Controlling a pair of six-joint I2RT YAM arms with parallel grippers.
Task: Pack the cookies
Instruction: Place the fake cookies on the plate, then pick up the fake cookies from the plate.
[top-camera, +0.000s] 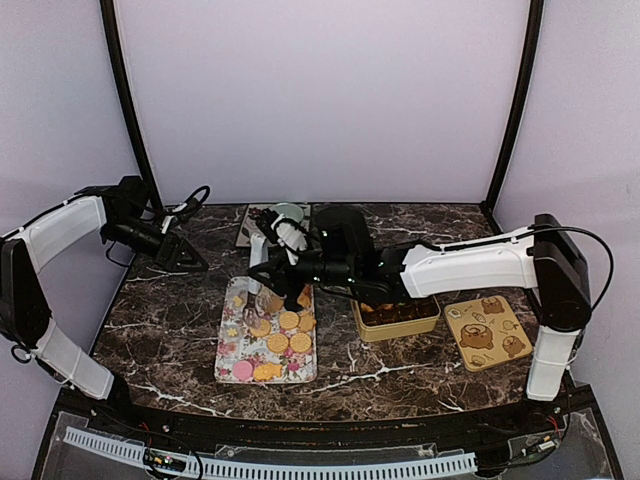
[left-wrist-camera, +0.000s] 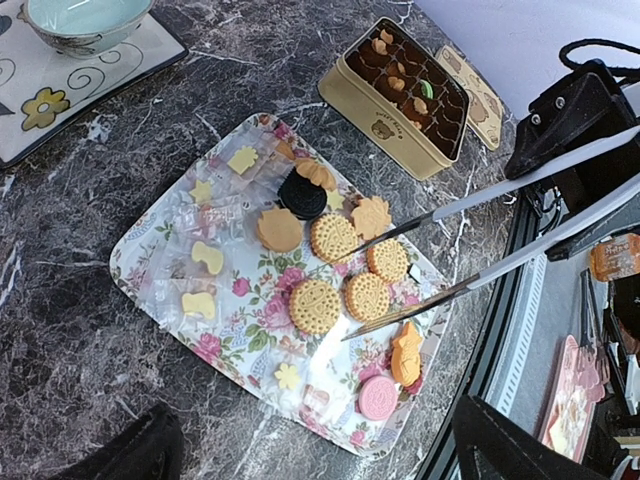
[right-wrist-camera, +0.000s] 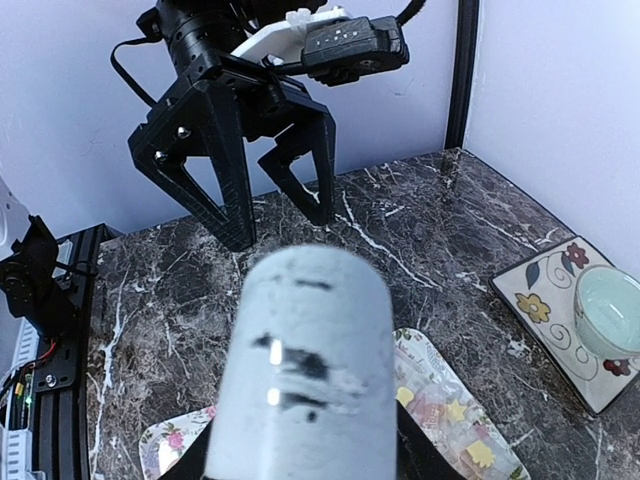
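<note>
Clamping tongs (left-wrist-camera: 560, 240) in my right gripper (top-camera: 290, 272), I am hovering over the tray's (left-wrist-camera: 130, 262) many unpacked cookies (left-wrist-camera: 315, 305); the tin (left-wrist-camera: 372, 100) at its three o'clock is holding few; my left gripper (right-wrist-camera: 240, 150) is gaping.

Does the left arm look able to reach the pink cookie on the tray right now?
Probably yes: the left gripper is open beside the tray, and the pink cookie lies at its near left corner, clear of the tongs.
</note>
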